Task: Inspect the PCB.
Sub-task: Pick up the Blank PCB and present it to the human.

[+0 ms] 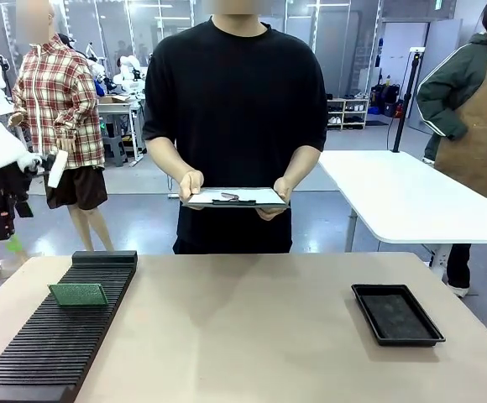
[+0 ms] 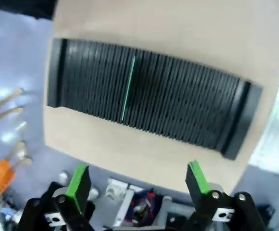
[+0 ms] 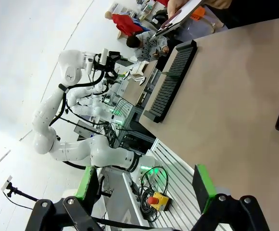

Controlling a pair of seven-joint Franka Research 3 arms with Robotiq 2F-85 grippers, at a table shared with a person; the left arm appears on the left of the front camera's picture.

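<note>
We see the PCB standing upright in a slot of the black rack, on the left part of the desk. The left fingers are spread wide and hold nothing. The right fingers are the same, wide apart and empty. Across the desk a person holds a white clipboard in both hands, and a black tray lies at the right.

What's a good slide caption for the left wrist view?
Open left gripper above the slotted black rack, where the PCB stands on edge in one slot.
</note>
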